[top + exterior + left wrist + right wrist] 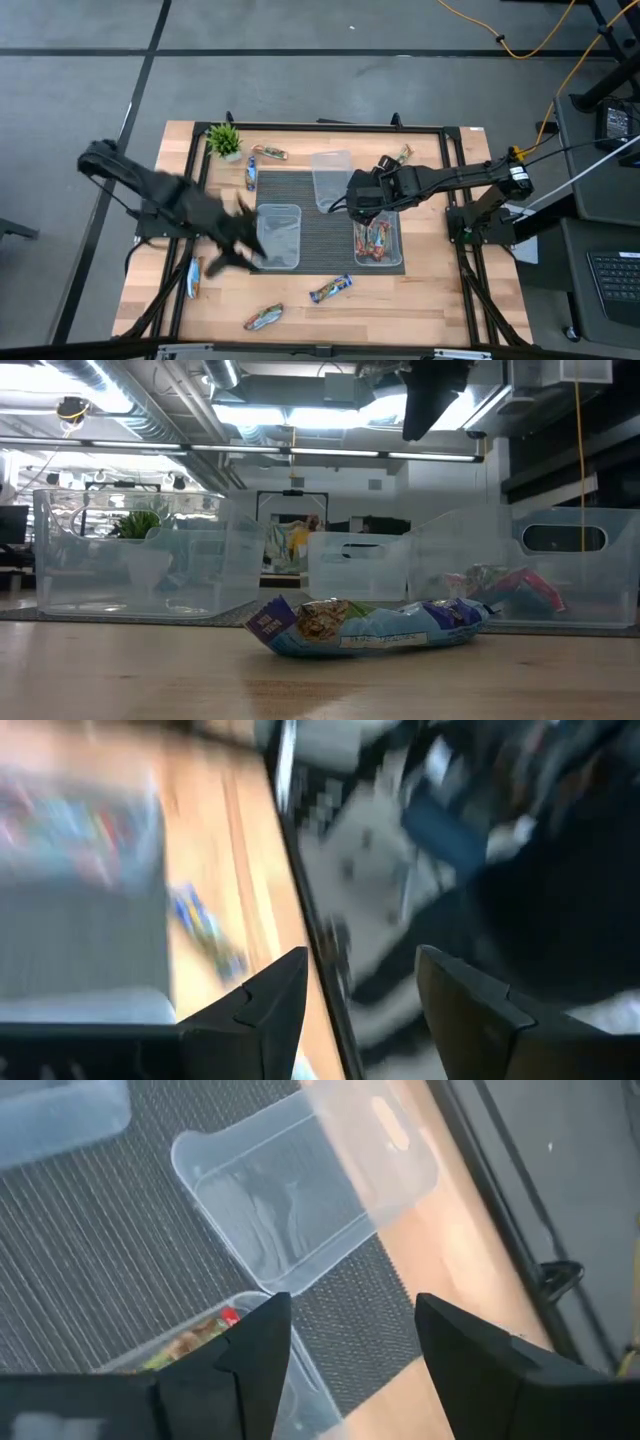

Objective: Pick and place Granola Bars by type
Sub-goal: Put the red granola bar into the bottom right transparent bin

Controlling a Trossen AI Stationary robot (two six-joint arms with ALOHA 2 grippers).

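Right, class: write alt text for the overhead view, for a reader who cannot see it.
Two dark robot arms work over a wooden table holding three clear tubs on a dark mat. The right gripper, open and empty, hangs above the right tub, which holds granola bars; the left gripper is beside the empty left tub. More bars lie scattered.

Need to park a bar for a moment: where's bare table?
Free: the wood at the front right corner, right of the blue bar, and the mat strip between the two front tubs. Crowded: front left, where the left gripper works beside loose bars.
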